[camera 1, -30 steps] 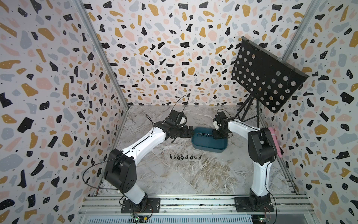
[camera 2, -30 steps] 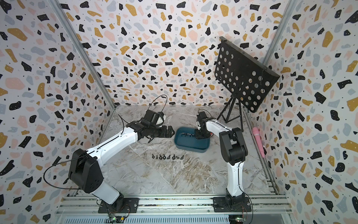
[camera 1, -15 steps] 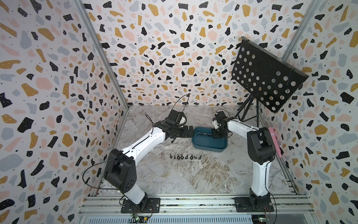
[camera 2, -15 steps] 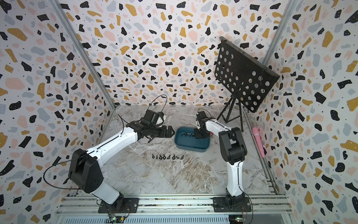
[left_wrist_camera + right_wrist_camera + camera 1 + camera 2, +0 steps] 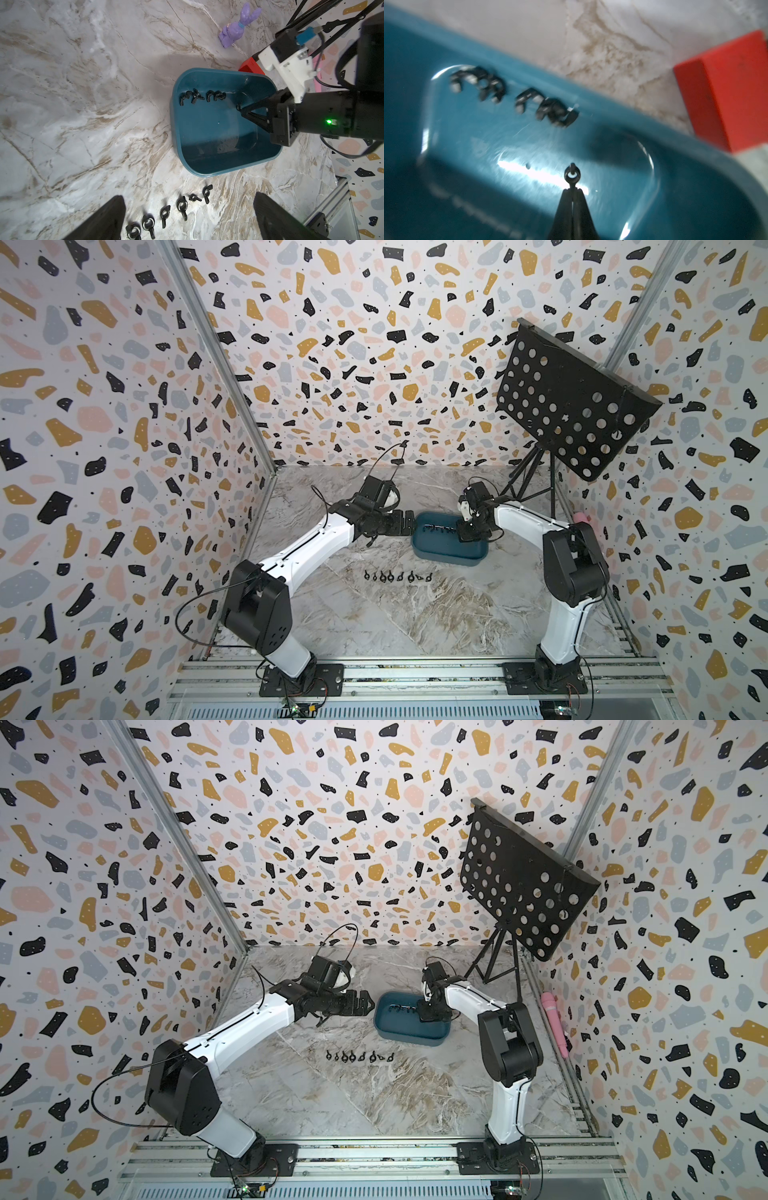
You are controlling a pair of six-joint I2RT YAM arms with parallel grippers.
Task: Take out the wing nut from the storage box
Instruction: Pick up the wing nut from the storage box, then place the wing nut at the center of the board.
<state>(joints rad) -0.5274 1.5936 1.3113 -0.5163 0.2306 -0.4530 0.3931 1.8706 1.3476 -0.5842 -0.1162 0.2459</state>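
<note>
Grasp step: R fingers (image 5: 564,208) pinched on small black metal wing nut (image 5: 572,175), low in right end of shallow teal plastic storage box (image 5: 207,128); L fingers (image 5: 108,218) wide; next, lift clear of rim.

White arm links (image 5: 307,543) join bulky black joints (image 5: 257,610), trailing thin black cables (image 5: 176,616).

pincer (image 5: 572,190) pinching wing nut (image 5: 572,175), over storage box (image 5: 483,133)
</note>
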